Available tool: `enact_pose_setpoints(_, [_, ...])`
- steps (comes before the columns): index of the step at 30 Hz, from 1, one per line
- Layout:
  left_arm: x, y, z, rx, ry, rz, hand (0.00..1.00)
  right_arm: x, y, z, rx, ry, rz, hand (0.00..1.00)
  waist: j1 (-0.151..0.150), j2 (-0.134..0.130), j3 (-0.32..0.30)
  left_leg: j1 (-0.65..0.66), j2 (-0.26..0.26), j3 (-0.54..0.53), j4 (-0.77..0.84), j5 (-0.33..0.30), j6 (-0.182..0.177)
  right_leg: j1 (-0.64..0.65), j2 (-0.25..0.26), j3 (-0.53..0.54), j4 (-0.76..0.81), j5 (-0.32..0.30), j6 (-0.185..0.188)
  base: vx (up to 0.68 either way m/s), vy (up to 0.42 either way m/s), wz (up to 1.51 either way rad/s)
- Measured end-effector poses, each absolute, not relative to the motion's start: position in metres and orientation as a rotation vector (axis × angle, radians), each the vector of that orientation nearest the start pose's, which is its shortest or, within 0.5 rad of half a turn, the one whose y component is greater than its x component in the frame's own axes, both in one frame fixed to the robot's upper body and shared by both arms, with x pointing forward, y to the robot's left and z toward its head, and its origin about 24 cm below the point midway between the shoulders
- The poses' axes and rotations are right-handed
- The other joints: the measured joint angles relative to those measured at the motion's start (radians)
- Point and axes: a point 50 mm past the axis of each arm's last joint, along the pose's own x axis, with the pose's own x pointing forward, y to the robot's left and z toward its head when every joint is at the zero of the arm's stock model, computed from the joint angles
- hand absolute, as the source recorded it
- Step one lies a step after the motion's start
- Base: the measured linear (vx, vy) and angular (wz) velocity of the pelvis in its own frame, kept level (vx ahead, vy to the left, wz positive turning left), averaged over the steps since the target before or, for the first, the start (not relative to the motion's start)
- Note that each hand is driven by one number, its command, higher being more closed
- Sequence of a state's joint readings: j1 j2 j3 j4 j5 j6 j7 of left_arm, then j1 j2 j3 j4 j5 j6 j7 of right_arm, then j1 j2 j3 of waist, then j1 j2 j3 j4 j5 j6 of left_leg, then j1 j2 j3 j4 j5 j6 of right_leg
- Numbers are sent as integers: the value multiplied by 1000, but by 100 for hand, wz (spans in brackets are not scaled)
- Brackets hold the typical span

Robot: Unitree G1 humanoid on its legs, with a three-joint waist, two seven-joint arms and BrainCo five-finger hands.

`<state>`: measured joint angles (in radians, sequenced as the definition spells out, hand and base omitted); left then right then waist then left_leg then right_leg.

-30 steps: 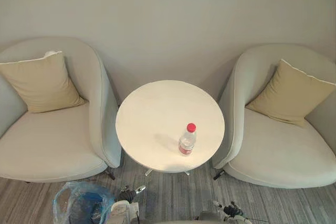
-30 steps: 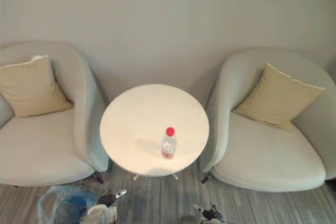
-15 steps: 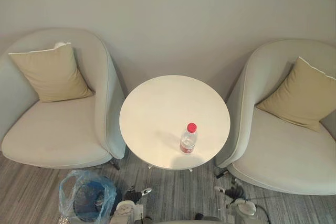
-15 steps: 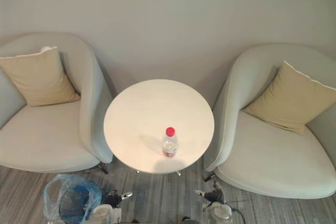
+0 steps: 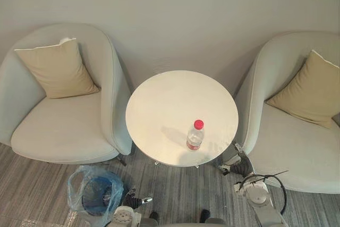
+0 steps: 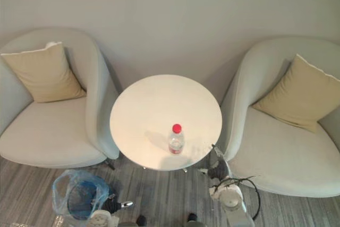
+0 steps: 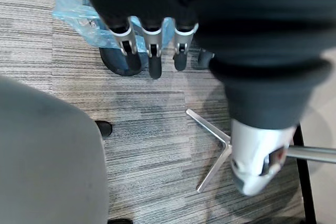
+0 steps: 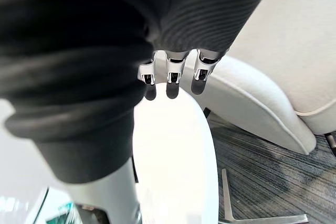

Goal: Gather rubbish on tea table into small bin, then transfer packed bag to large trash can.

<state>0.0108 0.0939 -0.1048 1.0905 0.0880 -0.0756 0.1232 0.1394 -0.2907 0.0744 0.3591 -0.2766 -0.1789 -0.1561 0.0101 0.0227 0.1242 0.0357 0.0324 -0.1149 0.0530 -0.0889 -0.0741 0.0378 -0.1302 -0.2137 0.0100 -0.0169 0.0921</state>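
Left eye view — one bottle [image 5: 195, 136] on one table [image 5: 170, 104], two armchairs [image 5: 69, 126] [image 5: 297, 142].

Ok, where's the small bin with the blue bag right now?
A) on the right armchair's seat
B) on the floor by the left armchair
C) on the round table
B: the small bin stands on the floor in front of the left armchair, apart from the round table.
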Motion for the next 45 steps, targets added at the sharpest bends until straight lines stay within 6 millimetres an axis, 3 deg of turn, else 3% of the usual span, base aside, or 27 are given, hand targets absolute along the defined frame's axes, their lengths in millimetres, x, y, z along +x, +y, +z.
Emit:
enact_pose_setpoints(11, [126, 174, -154, 299, 982, -11, 0, 227, -203, -12, -592, 108, -57, 0, -1, 28, 23, -30, -8, -62, 2, 2, 4, 32, 3, -55, -56, 18, -1, 11, -2, 14])
enact_pose_setpoints(22, [136, 172, -151, 301, 955, -17, 0, 243, -193, 0, -557, 46, -74, 0, 28, 34, 56, -40, -14, -104, 2, 2, 4, 54, 4, -95, -77, 18, -1, 1, 2, 11])
enact_pose_setpoints(34, [146, 169, -147, 309, 918, -27, 0, 261, -171, -2, -501, 54, -26, 0, 52, 41, 85, -90, -26, -171, 29, 3, 6, 47, 4, -141, -73, 15, -5, -6, 5, 15])
enact_pose_setpoints(35, [147, 169, -146, 308, 915, -25, 0, 262, -169, -1, -500, 50, -20, 100, 56, 42, 87, -97, -26, -172, 33, 3, 6, 41, 4, -141, -70, 15, -5, -34, 14, 8])
enact_pose_setpoints(45, [156, 169, -143, 309, 887, -8, 0, 279, -163, 11, -494, 4, -22, 100, 73, 51, 117, -127, -24, -177, 38, 7, 0, 3, 4, -136, -45, 6, -15, -7, 2, 0])
